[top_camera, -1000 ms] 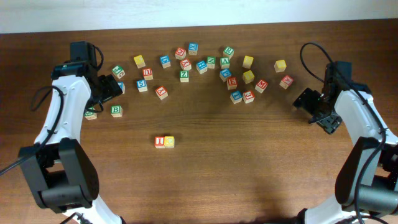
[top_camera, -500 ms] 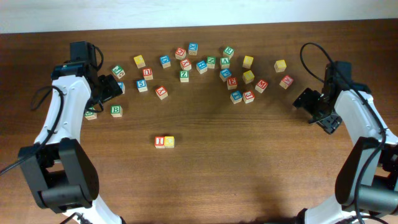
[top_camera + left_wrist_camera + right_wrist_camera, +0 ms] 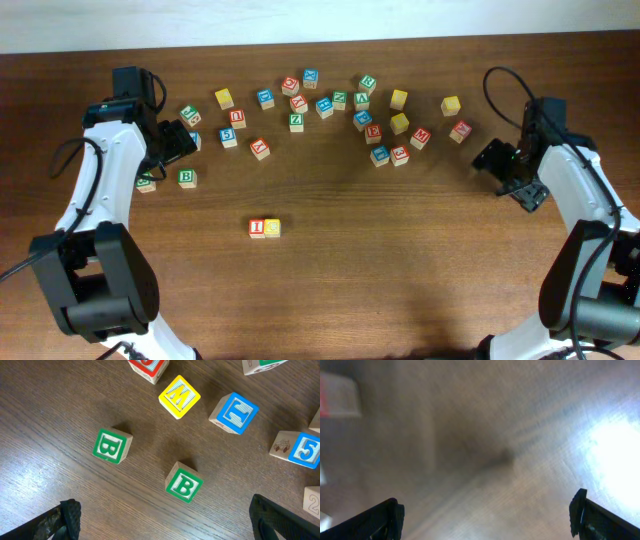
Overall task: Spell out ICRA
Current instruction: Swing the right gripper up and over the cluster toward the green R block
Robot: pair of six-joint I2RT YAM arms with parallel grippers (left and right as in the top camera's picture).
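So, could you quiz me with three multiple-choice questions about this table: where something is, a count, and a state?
1. Where is the touching block pair?
A) alone, nearer the arm bases than the scattered blocks
B) inside the scatter
C) stacked on a green block

2. How many green B blocks does the left wrist camera show?
A) one
B) two
C) four

3. The left gripper is:
A) shut on a block
B) open, empty
C) shut, empty

Answers: 1 A, it sits alone on bare wood. 2 B, two show. 3 B, its fingers stand wide apart, gripping nothing.
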